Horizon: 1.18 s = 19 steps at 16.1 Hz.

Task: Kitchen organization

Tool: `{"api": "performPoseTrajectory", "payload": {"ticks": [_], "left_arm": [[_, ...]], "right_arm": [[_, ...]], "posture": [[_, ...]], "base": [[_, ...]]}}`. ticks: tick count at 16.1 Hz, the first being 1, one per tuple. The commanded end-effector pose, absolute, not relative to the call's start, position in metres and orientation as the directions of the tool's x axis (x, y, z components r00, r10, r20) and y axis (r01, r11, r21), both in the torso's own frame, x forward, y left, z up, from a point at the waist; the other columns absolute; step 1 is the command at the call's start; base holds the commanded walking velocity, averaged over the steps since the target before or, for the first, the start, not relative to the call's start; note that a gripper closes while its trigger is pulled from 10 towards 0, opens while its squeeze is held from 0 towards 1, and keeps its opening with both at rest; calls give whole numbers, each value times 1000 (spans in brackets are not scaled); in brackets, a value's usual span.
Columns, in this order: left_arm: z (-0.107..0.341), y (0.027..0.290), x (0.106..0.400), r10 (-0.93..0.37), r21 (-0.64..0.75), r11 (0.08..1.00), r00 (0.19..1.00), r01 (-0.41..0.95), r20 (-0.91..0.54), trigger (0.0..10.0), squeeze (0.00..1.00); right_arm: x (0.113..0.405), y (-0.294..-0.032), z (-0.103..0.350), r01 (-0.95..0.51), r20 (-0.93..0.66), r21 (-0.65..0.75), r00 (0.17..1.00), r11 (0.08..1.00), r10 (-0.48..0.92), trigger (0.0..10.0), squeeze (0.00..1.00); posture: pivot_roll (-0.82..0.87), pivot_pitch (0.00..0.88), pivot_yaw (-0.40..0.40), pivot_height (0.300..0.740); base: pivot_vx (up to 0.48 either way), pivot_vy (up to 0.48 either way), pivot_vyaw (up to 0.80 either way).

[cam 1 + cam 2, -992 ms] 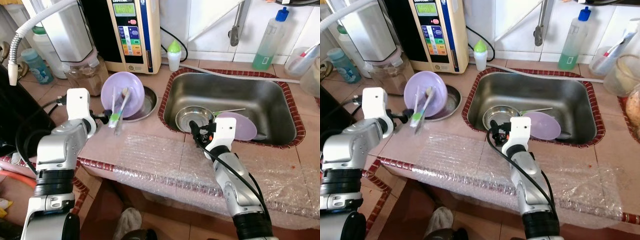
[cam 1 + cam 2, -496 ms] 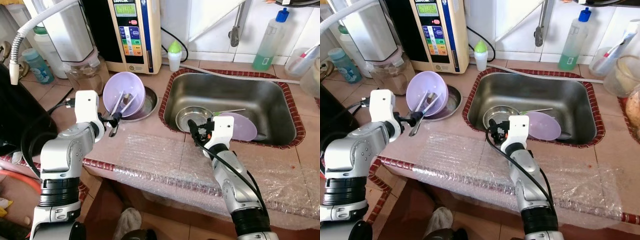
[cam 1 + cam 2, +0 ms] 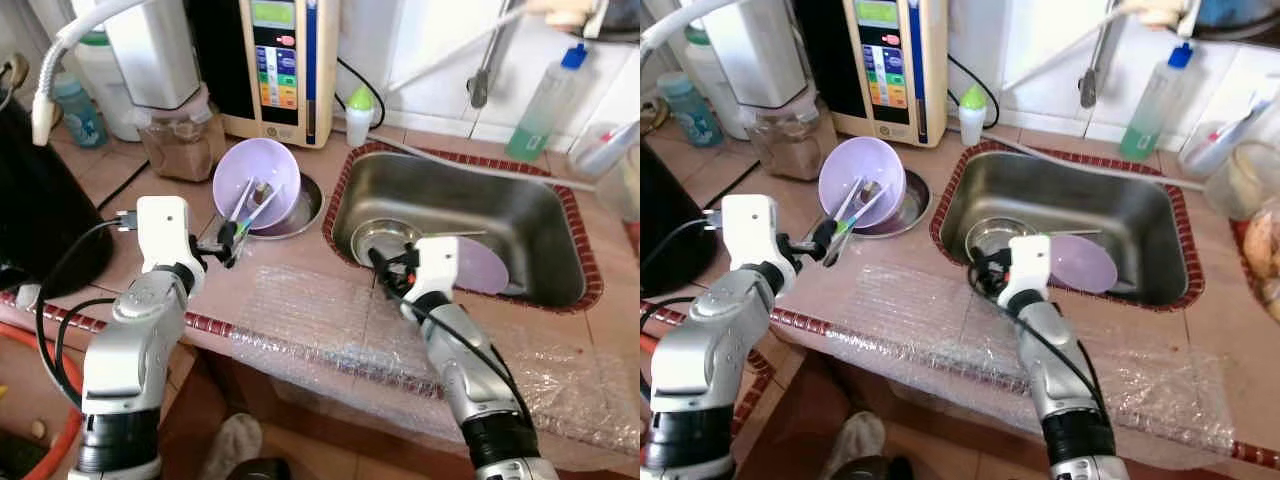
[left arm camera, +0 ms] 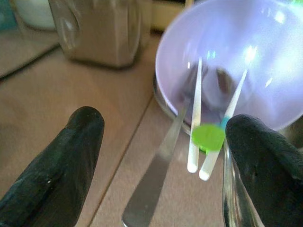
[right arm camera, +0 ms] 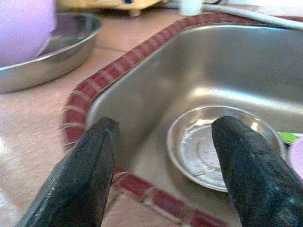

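A lilac bowl (image 3: 256,183) leans tilted on a steel plate (image 3: 305,207) left of the sink. Leaning in it are a metal spoon (image 4: 159,156) and two white-handled utensils with a green tip (image 4: 207,137), their ends sticking out over the counter. My left gripper (image 3: 229,240) hovers just in front of those ends, open, with its fingers (image 4: 78,156) on either side of them. At the sink's near left rim, my right gripper (image 3: 386,268) is open and faces a round steel dish (image 5: 222,146) in the basin. A lilac plate (image 3: 482,268) lies beside that dish.
Bubble wrap (image 3: 330,320) covers the counter's front. A glass jar (image 3: 182,140), a water machine (image 3: 282,62) and a small green-capped bottle (image 3: 358,112) stand behind the bowl. A soap bottle (image 3: 545,100) and the tap (image 3: 482,70) are behind the sink (image 3: 540,215).
My left gripper moved up to the ends of the utensils, which already leaned in the lilac bowl. The right gripper has stayed at the sink rim. The camera has shifted.
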State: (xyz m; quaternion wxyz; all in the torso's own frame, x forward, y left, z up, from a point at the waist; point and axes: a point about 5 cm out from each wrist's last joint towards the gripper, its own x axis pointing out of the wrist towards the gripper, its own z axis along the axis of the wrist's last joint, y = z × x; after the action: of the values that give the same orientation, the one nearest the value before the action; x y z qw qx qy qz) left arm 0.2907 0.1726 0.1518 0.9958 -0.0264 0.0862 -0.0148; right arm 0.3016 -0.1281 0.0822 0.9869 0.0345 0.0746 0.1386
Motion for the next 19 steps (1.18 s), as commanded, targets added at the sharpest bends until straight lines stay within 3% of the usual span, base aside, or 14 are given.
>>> {"api": "performPoseTrajectory", "payload": {"ticks": [1,11,12,13,15,16,17,19], "left_arm": [[148,169,285,-39,-49,998,992,34,-121,10000,0],[121,160,281,-73,-69,995,995,68,-65,10000,0],[118,157,286,-88,-103,991,993,79,-84,5490,0],[117,156,288,-89,-110,991,992,80,-86,5490,0],[116,153,296,-106,-134,986,992,95,-74,2510,0],[116,152,297,-107,-136,986,992,97,-72,2510,0],[117,151,301,-111,-156,983,991,99,-69,431,0],[116,150,303,-114,-174,980,991,101,-70,0,0]], "right_arm": [[302,-126,79,-290,-162,82,940,954,300,10000,0],[304,-126,81,-313,-158,66,934,947,320,10000,0],[303,-125,80,-308,-155,69,936,949,316,10000,0],[303,-125,80,-308,-155,70,936,949,315,10000,0],[304,-126,81,-300,-152,69,939,951,307,10000,0],[303,-126,81,-299,-151,68,940,952,306,10000,0],[304,-128,82,-295,-149,65,942,953,301,10000,0],[304,-130,82,-287,-148,62,944,956,294,10000,0]], "posture": [[83,0,-15,740],[61,0,-18,740],[53,0,-8,740],[53,0,-8,740],[46,0,-3,740],[46,0,-3,740],[38,0,0,740],[30,0,6,740]], "base": [[0,0,0],[0,0,0],[0,0,0],[0,0,0],[0,0,0],[0,0,0],[0,0,0],[0,0,0]]}}
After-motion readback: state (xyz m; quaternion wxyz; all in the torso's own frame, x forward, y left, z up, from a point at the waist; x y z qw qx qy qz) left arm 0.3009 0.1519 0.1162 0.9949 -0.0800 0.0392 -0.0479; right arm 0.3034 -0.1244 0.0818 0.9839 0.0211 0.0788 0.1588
